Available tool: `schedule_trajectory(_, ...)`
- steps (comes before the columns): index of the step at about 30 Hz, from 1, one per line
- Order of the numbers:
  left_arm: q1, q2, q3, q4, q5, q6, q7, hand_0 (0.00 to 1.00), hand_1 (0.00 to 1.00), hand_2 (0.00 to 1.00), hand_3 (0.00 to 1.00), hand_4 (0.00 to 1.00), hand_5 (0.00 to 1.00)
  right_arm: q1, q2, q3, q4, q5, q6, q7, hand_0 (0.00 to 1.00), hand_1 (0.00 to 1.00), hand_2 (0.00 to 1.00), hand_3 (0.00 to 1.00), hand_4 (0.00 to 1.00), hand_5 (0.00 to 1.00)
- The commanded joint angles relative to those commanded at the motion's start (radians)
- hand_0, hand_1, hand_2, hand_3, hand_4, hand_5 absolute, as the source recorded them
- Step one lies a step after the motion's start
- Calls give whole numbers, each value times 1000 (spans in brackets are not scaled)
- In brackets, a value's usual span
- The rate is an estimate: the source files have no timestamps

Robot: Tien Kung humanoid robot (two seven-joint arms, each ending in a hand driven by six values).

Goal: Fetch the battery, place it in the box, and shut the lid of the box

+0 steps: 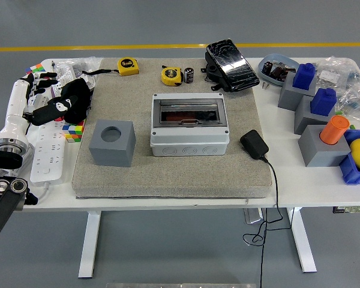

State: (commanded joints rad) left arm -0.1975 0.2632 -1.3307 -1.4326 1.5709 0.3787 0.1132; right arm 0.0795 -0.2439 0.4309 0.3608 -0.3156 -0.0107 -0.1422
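- Left hand, head view: black, at the surface's far-left edge, over a white power strip; fingers loosely extended, holding nothing. White forearm runs back toward the lower-left corner.
- Right hand: not in view.
- Battery: small dark cylinder, upright, at the far edge of the grey mat, just right of a yellow tape measure. Well apart from the left hand.
- Box: grey, mid-mat, clear lid lying down over the top; can't tell if latched.
- Grey cube w/ round hole: left of box, on the mat.
- 2nd yellow tape measure: far-left corner of mat.
- Black foot pedal: far side, right of battery.
- Black power adapter: on mat's right edge, cable drops over the near edge of the surface.
- Right end of surface: grey blocks w/ blue bottles, an orange cylinder, a blue bin holding a yellow object.
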Motion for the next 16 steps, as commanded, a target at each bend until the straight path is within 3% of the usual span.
schedule_trajectory(16, 0, -2, 1, 3, 8, -14, 3, 725, 725, 671, 674, 922, 176, 2, 1, 2, 0, 1, 0, 1, 701, 726, 719, 699, 998, 706)
